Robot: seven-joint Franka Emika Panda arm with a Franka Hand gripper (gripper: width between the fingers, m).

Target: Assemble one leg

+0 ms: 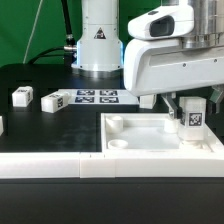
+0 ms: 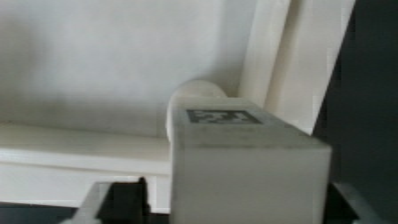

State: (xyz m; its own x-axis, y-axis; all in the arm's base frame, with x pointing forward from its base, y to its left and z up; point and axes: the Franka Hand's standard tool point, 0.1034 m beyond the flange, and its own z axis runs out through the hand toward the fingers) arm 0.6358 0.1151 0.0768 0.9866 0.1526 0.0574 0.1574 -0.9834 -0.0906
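Observation:
My gripper point(image 1: 188, 100) is closing around a leg point(image 1: 191, 117), a small white post with a black-and-white tag, and the leg stands upright at the near right corner of the large white tray part point(image 1: 150, 135). In the wrist view the leg point(image 2: 246, 160) fills the middle between the dark fingers point(image 2: 125, 205), its tag facing the camera, with the tray's raised rim point(image 2: 285, 60) beyond it. Two more legs lie on the black table at the exterior view's left, one point(image 1: 23, 96) further left and one point(image 1: 54, 101) beside the marker board.
The marker board point(image 1: 95, 97) lies flat on the table in front of the arm's white base point(image 1: 98, 40). A white rail point(image 1: 60, 163) runs along the table's front edge. Another white piece point(image 1: 2, 124) shows at the exterior view's left edge.

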